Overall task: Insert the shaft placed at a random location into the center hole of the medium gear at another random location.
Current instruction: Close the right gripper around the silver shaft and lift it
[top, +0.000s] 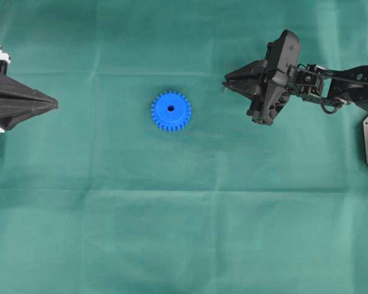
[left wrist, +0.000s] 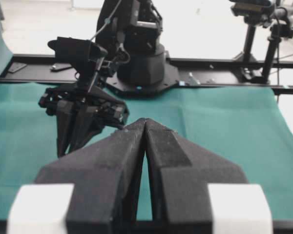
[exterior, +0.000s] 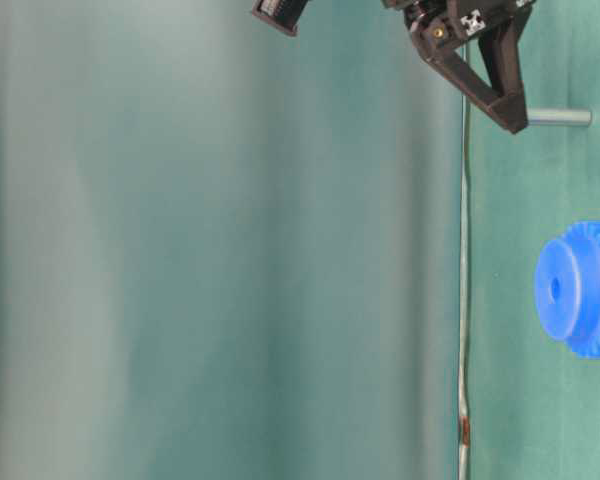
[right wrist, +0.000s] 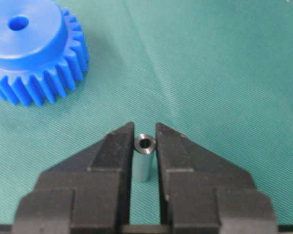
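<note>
Cloth: green cloth [top: 184, 233] covers the whole table, with soft creases.
Left gripper [top: 54, 104]: at the edge, jaws pressed together, holding nothing.
Right gripper [right wrist: 144, 134]: jaws pinch the pin [right wrist: 143, 157].
Gear [top: 171, 111]: flat in the cloth's middle, hole [top: 170, 108] facing up.

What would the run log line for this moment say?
left gripper: shut, idle | right gripper: shut on shaft, still on the cloth | medium gear: flat on cloth | center hole: empty
</note>
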`<state>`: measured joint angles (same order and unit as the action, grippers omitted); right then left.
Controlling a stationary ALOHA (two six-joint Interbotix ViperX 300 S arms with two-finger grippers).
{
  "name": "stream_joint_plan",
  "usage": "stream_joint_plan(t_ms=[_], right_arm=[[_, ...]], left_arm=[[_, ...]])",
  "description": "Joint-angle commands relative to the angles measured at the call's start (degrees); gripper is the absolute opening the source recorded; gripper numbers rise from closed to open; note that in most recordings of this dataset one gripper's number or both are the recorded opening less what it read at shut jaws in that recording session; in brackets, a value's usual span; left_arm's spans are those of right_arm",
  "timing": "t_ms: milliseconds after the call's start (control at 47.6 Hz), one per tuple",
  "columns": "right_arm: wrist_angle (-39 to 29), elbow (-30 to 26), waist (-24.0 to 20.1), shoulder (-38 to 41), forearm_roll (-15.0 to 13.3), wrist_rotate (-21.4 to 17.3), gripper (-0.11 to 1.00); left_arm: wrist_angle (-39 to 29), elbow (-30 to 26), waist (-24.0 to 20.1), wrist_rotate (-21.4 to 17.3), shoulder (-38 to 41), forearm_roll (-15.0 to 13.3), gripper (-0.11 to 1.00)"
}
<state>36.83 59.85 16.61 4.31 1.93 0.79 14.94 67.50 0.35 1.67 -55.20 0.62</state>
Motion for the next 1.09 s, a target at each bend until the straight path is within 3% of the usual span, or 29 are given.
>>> stream_joint_plan(t_ms=[0,504,819,1071], right_arm=[[0.09,-0.70,0.18,-0.62,-0.09,0.00,0.13],[-1.32,-1.14,0.18,-2.29,0.00,-0.18,0.13],[-9.84,-2.99,0.18,-10.90,-0.18,0.00,0.13],[-12.22,-3.87,0.09,-11.69,-0.18,0.09,0.13]], left_arm=[[0.26,-1.32,0.09,0.09,0.44,0.09,0.00],[-0.35,-1.41,0.18,0.09,0.18,0.18,0.00],[-0.35,-1.41,0.09,0.09,0.18,0.18,0.00],[-0.35,-1.41,0.09,0.18,0.18,0.09,0.00]])
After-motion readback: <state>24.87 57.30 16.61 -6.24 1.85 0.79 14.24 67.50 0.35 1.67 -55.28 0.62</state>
